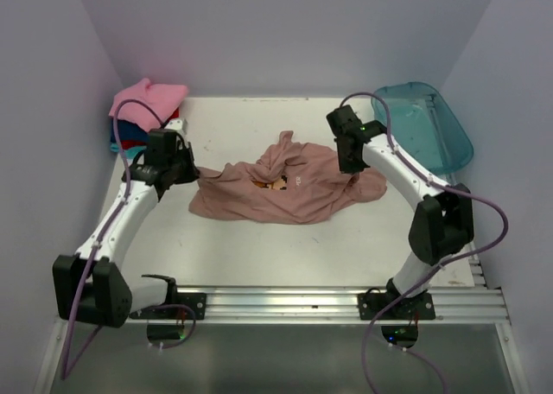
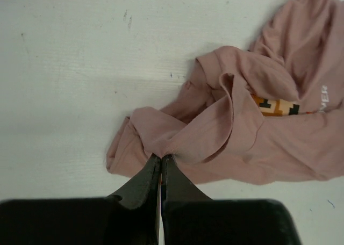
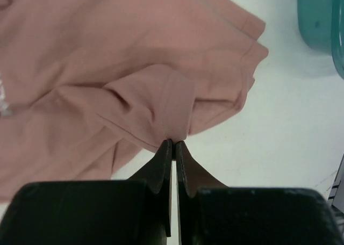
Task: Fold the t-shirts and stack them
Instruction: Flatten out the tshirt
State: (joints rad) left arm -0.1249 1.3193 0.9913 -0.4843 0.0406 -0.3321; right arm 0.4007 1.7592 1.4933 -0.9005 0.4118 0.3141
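A dusty pink-brown t-shirt (image 1: 285, 191) lies crumpled in the middle of the table, its small chest print (image 2: 275, 106) partly showing. My left gripper (image 2: 161, 158) is shut on a pinch of cloth at the shirt's left edge (image 1: 200, 174). My right gripper (image 3: 174, 143) is shut on a fold at the shirt's right edge (image 1: 352, 174). The cloth stretches loosely between the two grips. A stack of folded t-shirts (image 1: 145, 113), bright pink on top with red and blue beneath, sits in the far left corner.
A translucent teal plastic tub (image 1: 428, 126) leans at the far right of the table; its corner (image 3: 320, 19) shows in the right wrist view. White walls close in the back and sides. A metal rail (image 1: 328, 303) runs along the near edge.
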